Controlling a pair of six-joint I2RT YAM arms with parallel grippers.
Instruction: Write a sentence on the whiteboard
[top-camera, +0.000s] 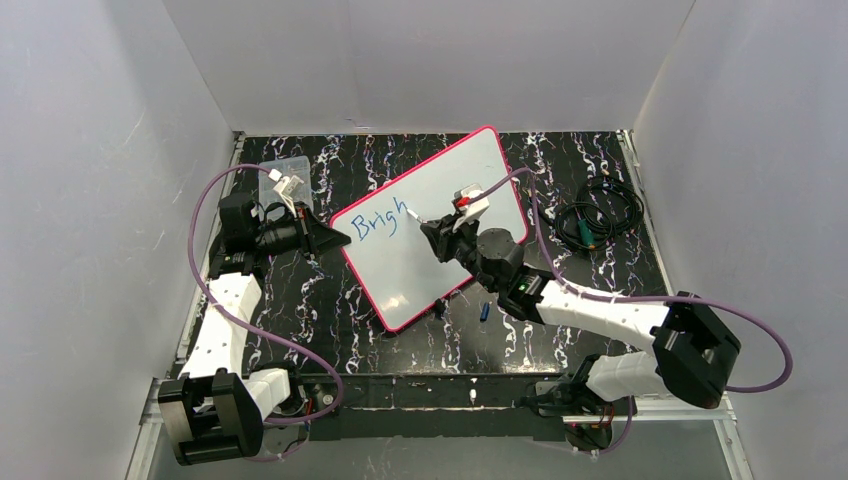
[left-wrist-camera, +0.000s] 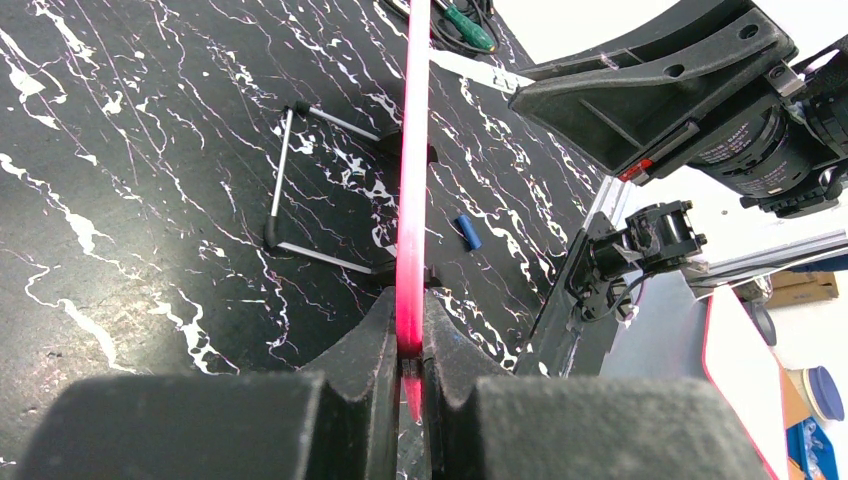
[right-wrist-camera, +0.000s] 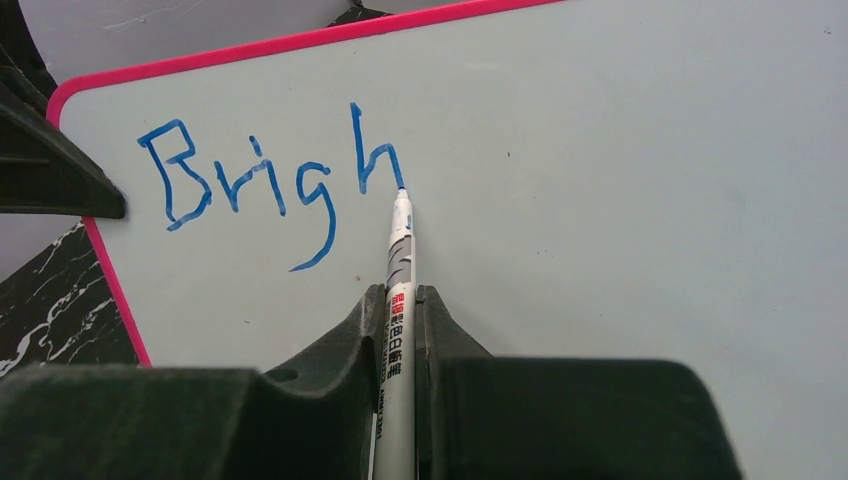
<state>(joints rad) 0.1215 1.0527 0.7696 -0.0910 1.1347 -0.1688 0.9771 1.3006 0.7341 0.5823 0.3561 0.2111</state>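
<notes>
The black desk (top-camera: 330, 320) with white marbling fills the floor of the white-walled booth, and the whiteboard (top-camera: 420, 270) is the biggest thing on it. It sits near the middle, turned on a diagonal and tilted up off the surface, its pink-red rim running all round. From the left, the left hand (left-wrist-camera: 405, 320) is clamped tight on that rim, with the thin edge of the board pinched between its two fingers at the board's left corner. From the right, the right hand (right-wrist-camera: 400, 300) reaches over the face of the board and is closed on a marker (right-wrist-camera: 400, 260), which juts forward from between its fingers. Off toward the far right corner lies a coil of black cable (top-camera: 598, 215), well apart from the board. A small clear plastic box (top-camera: 285, 180) sits at the far left, just behind the left arm. Of the sentence (right-wrist-camera: 270, 185), the blue letters "Brigh" stand near the board's upper left, and the marker's tip touches the foot of the "h". A small blue cap (top-camera: 484, 311) lies on the desk just beside the board's near edge.
</notes>
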